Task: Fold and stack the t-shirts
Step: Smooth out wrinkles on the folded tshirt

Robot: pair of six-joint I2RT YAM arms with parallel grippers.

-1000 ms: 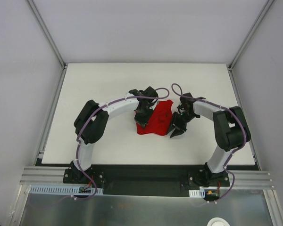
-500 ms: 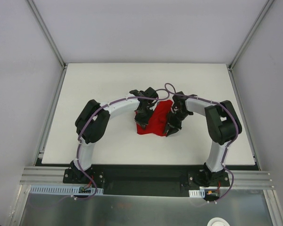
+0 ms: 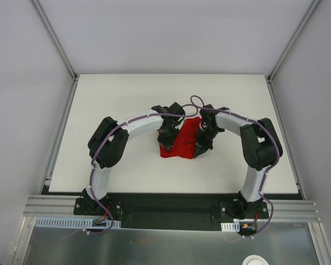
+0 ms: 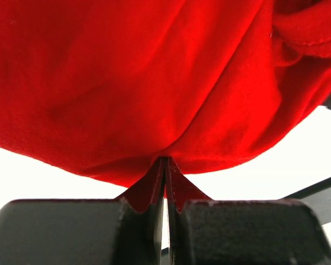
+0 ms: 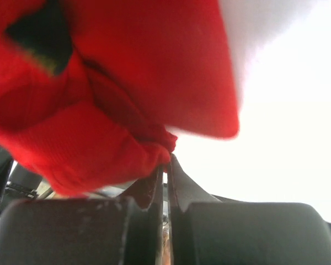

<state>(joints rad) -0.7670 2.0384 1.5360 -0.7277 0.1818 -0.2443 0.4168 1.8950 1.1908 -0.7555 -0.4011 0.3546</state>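
Note:
The red t-shirt (image 3: pixel 182 141) lies bunched in the middle of the white table (image 3: pixel 116 99), between both arms. My left gripper (image 3: pixel 166 138) is at its left side, shut on a pinch of the red cloth; in the left wrist view the t-shirt (image 4: pixel 154 83) fills the frame above the closed gripper (image 4: pixel 164 161). My right gripper (image 3: pixel 201 148) is at the shirt's right edge, shut on a fold of the t-shirt (image 5: pixel 99 110); the closed gripper (image 5: pixel 166 160) shows in the right wrist view. Much of the shirt is hidden under the grippers.
Grey walls enclose the table on three sides. A metal rail (image 3: pixel 165 207) with the arm bases runs along the near edge. A white round object (image 3: pixel 255 259) sits at the bottom right below the rail.
My right gripper has moved left onto the shirt's right edge and is now shut on it. The left gripper has stayed in place on the shirt.

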